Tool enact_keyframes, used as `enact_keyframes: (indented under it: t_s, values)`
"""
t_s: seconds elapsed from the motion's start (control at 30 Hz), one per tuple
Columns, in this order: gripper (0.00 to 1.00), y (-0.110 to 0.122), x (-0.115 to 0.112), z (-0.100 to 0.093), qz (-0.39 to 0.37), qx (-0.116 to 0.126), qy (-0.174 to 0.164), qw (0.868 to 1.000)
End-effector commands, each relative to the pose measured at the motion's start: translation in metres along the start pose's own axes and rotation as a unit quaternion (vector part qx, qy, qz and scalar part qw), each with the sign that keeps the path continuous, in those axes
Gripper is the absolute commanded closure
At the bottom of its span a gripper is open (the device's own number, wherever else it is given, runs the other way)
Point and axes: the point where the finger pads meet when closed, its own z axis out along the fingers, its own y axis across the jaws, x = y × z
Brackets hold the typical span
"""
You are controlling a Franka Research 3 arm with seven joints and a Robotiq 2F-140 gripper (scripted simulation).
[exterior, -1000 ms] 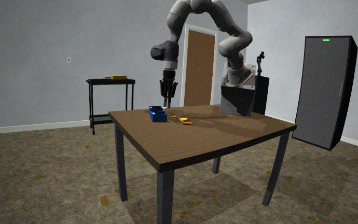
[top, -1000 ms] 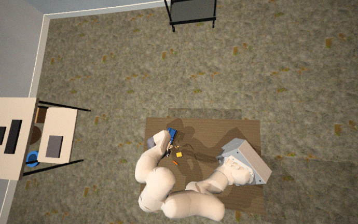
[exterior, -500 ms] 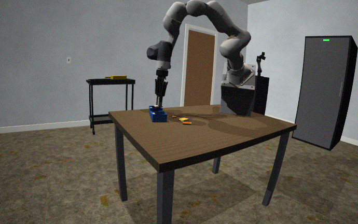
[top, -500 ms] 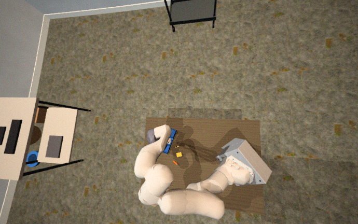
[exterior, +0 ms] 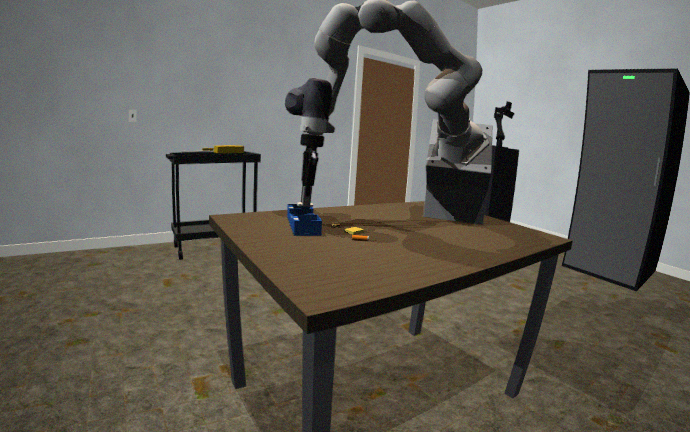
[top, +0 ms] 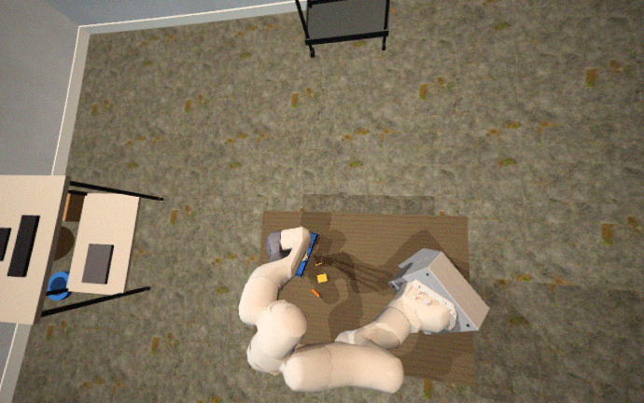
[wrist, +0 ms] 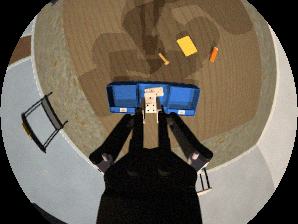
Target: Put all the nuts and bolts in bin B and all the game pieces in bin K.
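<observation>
Wooden table [top: 380, 232] [exterior: 407, 264] [wrist: 225, 95], grey-blue walls [top: 28, 94] [exterior: 76, 76] [wrist: 55, 185] — the claw [exterior: 304, 201] [wrist: 150, 102] pinches a pale domino [wrist: 150, 102] at the blue bins [top: 301, 270] [exterior: 307, 226] [wrist: 122, 93].

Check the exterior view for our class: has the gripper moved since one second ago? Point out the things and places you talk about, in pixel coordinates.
Yes. Against the blue bins [top: 312, 244] [exterior: 307, 225] [wrist: 184, 97], the gripper [exterior: 305, 202] [wrist: 150, 102] has shifted left in that view, from beside their right edge to above them.
</observation>
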Motion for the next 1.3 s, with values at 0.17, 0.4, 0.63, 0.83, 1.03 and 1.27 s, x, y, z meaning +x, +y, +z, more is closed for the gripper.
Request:
enact_keyframes:
  t_s: [0.17,0.4,0.63,0.83,1.03,1.27]
  values:
    - [0.87,0.0032,-0.0008,-0.0006,0.128,0.0,0.004,0.992]
    - [0.87,0.0032,-0.0008,-0.0006,0.177,0.002,0.002,0.984]
    - [0.87,0.0044,-0.0006,-0.0006,0.258,0.003,-0.001,0.966]
    - [0.87,0.006,-0.0004,-0.0007,0.312,0.003,-0.003,0.95]
    - [0.87,0.0063,-0.0002,-0.0007,0.36,0.002,-0.005,0.933]
    - [0.87,0.0067,0.0001,-0.0008,0.418,0.001,-0.006,0.908]
